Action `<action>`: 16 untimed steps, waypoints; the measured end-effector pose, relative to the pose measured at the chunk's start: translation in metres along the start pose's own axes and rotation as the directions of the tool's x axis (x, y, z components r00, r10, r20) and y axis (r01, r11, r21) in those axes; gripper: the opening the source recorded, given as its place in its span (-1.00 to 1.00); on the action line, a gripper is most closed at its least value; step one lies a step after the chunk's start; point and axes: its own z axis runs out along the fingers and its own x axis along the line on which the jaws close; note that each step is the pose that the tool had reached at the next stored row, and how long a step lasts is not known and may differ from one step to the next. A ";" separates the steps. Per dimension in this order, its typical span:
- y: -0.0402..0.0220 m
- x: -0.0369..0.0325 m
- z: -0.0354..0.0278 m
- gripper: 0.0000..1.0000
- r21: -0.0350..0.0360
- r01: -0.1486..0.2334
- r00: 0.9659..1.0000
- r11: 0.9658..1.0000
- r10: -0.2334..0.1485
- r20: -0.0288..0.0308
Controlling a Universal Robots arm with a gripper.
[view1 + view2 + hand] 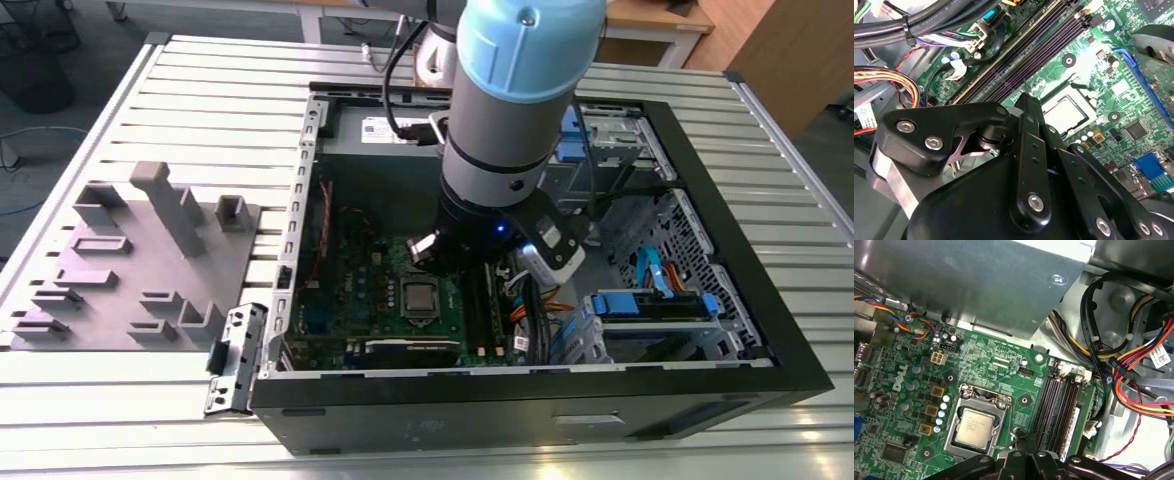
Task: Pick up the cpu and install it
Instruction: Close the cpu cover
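Finding the cpu [974,426] lying flat, metal top up, inside the shiny socket frame [952,430] on the green motherboard [984,355], and so judging it as already seated rather than waiting to be picked up. Noting nothing gripping it: lying bare in both wrist views, apart from the frame's rim running around it. Reading no real long axis in it, being close to square, with edges running in line with the socket lever [1011,415] and the dark memory slots [1056,405].

Placing the claw [1021,436] just beside one corner of the frame, on the side facing the memory slots, at the hooked end of the lever, and so off the chip rather than over it. Seeing the claw's fingers drawn together to a point with no gap showing. Not pinching the lever's end, and not being able to tell whether pressing against it.

Looking from the exterior view, finding the cpu toward that view's left of the arm's wrist [494,235] and a little nearer the camera, deep in the open computer case [534,400] resting on the slatted tabletop [200,90], with the grey tray [134,270] well apart on the exterior view's left. Working with one arm alone, so weighing no nearer or farther hand.
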 end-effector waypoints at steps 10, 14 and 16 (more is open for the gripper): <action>0.0000 0.0002 0.0000 -0.79 0.001 0.000 1.000 1.000 0.000 0.000; -0.0011 0.0004 0.0000 -0.79 0.001 0.000 1.000 1.000 0.000 0.000; -0.0023 0.0007 -0.0004 -0.79 0.001 0.000 1.000 1.000 0.000 0.000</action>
